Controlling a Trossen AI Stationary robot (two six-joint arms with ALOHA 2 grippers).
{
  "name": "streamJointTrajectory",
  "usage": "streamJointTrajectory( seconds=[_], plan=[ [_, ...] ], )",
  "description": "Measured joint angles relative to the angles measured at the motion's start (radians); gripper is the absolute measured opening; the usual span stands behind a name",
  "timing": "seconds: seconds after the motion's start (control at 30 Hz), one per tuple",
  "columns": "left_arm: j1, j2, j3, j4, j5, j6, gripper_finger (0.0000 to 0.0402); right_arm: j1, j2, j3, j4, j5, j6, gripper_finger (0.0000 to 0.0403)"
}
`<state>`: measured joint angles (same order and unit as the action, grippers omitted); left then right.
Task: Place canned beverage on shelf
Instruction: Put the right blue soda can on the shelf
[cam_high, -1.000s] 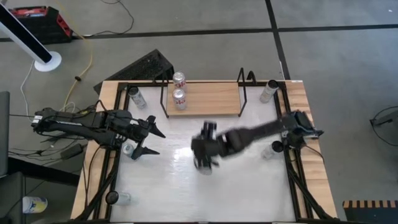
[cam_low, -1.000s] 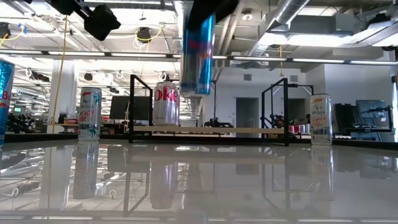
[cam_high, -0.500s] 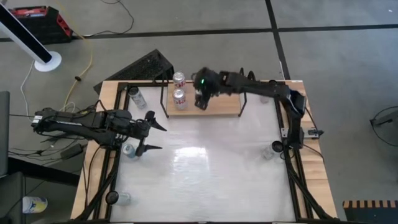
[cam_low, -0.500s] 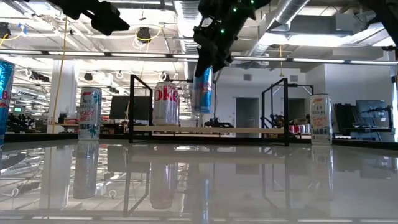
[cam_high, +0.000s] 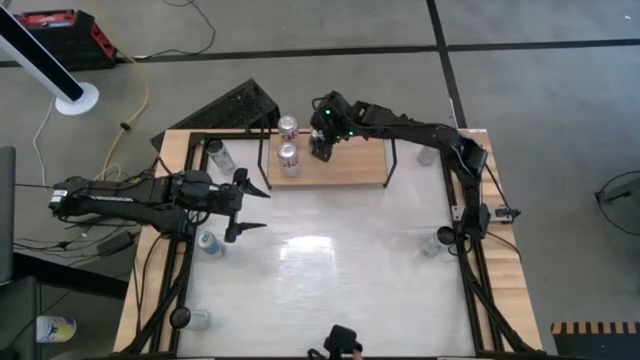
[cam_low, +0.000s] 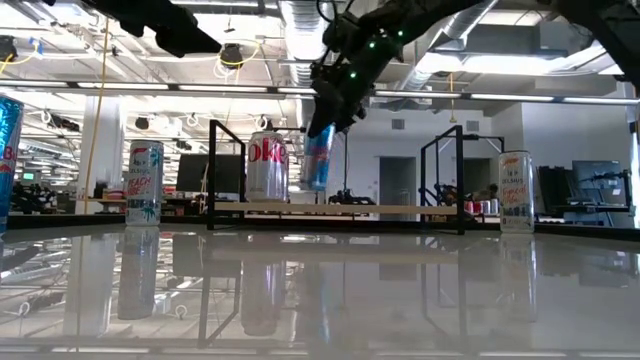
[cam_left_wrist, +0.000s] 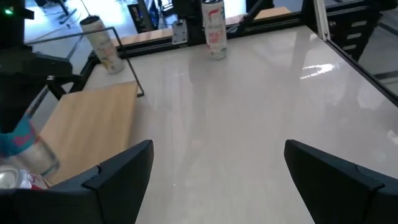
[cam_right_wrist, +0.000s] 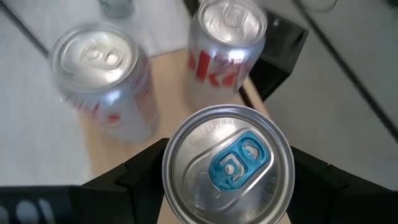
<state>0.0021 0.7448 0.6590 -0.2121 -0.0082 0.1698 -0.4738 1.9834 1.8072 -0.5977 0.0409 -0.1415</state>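
My right gripper (cam_high: 322, 146) is over the light-wood shelf (cam_high: 352, 162) at the table's far side, shut on a blue can (cam_low: 318, 158). The can's top with its blue tab shows at the lower middle of the right wrist view (cam_right_wrist: 227, 165). Two silver-and-red cans (cam_high: 288, 127) (cam_high: 289, 158) stand upright on the shelf's left end, just left of the held can. My left gripper (cam_high: 252, 210) is open and empty over the table's left part, pointing right. My right gripper pinches the blue can's upper wall just under the rim (cam_right_wrist: 169, 167) between its two fingers (cam_right_wrist: 138, 175), one on each side. The fingers come from above, pointing down. The can hangs below them, tilted, its bottom a little above the shelf board.
Black frame rails (cam_high: 392, 135) stand at both shelf ends. Single cans stand near the table's corners and sides: far left (cam_high: 221, 156), far right (cam_high: 432, 146), left (cam_high: 209, 241), right (cam_high: 432, 243), near left (cam_high: 195, 318). The shelf's right half is bare wood.
My right gripper has carried the blue can from the table's middle toward the far edge and over the shelf. It has then come down beside the two standing cans, with the can now tilted. My left gripper has shifted slightly toward the far edge.
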Motion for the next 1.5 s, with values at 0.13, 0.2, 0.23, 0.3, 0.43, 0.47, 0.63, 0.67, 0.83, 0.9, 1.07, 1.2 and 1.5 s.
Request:
streamJointTrajectory(
  seconds=[0.13,0.2,0.23,0.3,0.43,0.47,0.63,0.67,0.83,0.9,1.07,1.2,1.5],
  plan=[
    [0.000,0.004,0.000,0.001,0.000,-0.018,0.0347,-0.022,0.001,-0.001,-0.019,-0.004,-0.008,0.0281],
    [0.000,0.008,0.000,0.001,0.000,-0.020,0.0347,-0.032,0.002,-0.001,-0.009,-0.001,-0.020,0.0281],
    [0.000,0.009,0.000,0.004,-0.001,-0.020,0.0347,-0.039,0.002,-0.001,-0.014,0.000,-0.020,0.0281],
    [0.000,0.010,0.000,0.001,-0.006,-0.021,0.0347,-0.051,0.002,-0.001,0.000,-0.011,-0.020,0.0281],
    [0.000,0.010,0.000,0.002,-0.008,-0.025,0.0347,-0.081,0.002,-0.001,0.013,-0.071,-0.017,0.0281],
    [0.000,0.010,0.000,0.001,-0.007,-0.026,0.0347,-0.086,0.002,-0.001,0.017,-0.080,-0.017,0.0281],
    [0.000,0.010,0.000,0.009,-0.007,-0.025,0.0347,-0.096,0.002,-0.001,0.028,-0.091,-0.024,0.0281],
    [0.000,0.010,0.000,0.020,-0.007,-0.025,0.0347,-0.098,0.002,-0.001,0.034,-0.094,-0.024,0.0281],
    [0.000,0.010,0.000,0.059,-0.007,-0.022,0.0347,-0.113,0.038,0.005,0.056,-0.119,-0.027,0.0281],
    [0.000,0.010,0.000,0.061,-0.007,-0.022,0.0347,-0.117,0.038,0.003,0.027,-0.120,-0.020,0.0281],
    [0.000,0.010,0.000,0.061,-0.007,-0.019,0.0347,-0.117,0.030,0.009,0.050,-0.124,-0.024,0.0281],
    [0.001,0.010,0.000,0.062,-0.007,-0.013,0.0347,-0.117,0.034,0.007,0.036,-0.126,-0.028,0.0281],
    [0.000,0.010,0.000,0.062,-0.007,-0.013,0.0347,-0.116,0.034,0.007,0.007,-0.125,-0.043,0.0281]
  ],
)
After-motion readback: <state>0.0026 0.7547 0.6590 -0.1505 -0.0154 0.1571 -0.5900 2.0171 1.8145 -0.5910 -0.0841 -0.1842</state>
